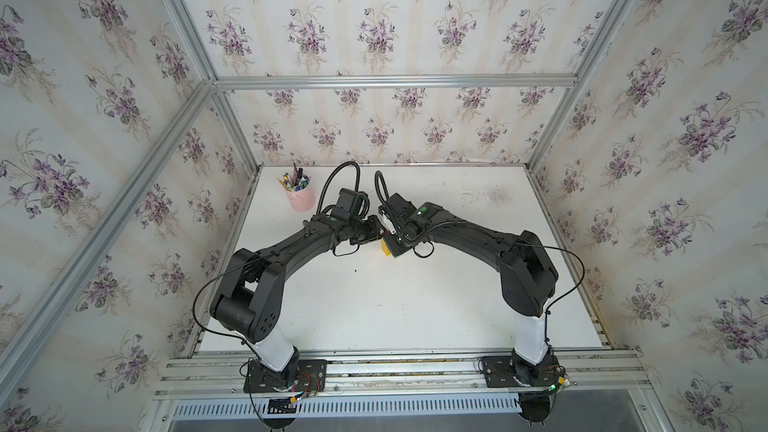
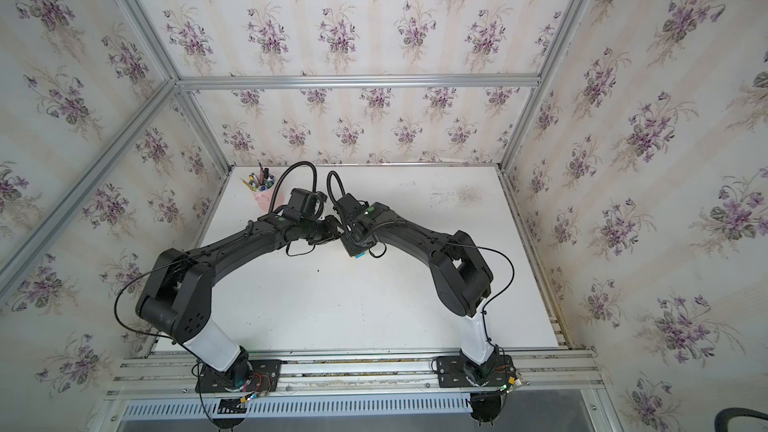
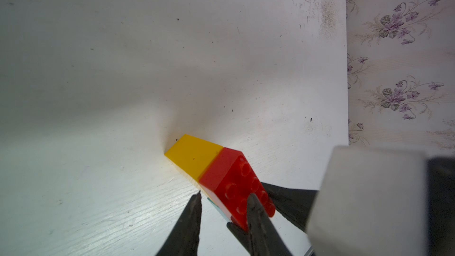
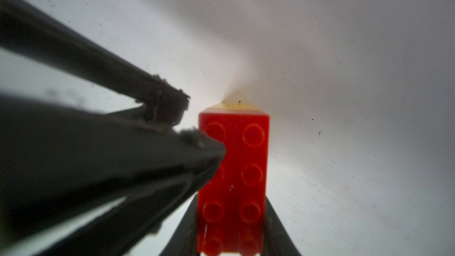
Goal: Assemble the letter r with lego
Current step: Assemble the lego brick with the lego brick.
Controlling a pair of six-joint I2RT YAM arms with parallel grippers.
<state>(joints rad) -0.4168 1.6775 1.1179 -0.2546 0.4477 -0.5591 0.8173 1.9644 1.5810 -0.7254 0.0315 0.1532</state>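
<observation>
The lego stack is held up above mid-table. In the left wrist view a yellow brick (image 3: pixel 194 157) carries a longer red brick (image 3: pixel 231 178). A sliver of the teal brick (image 3: pixel 218 209) shows under the red one. My left gripper (image 3: pixel 226 195) is part open around the stack, with one finger over the red studs and the other near the underside by the teal. My right gripper (image 4: pixel 232 215) is shut on the red brick (image 4: pixel 234 158) across its long sides. In the top views only a yellow corner (image 1: pixel 386 249) and a teal corner (image 2: pixel 359 256) show under the wrists.
A pink pen cup (image 1: pixel 300 197) stands at the back left of the white table (image 1: pixel 415 305). Both arms arch inward and meet at the centre. Papered walls with metal rails close in three sides.
</observation>
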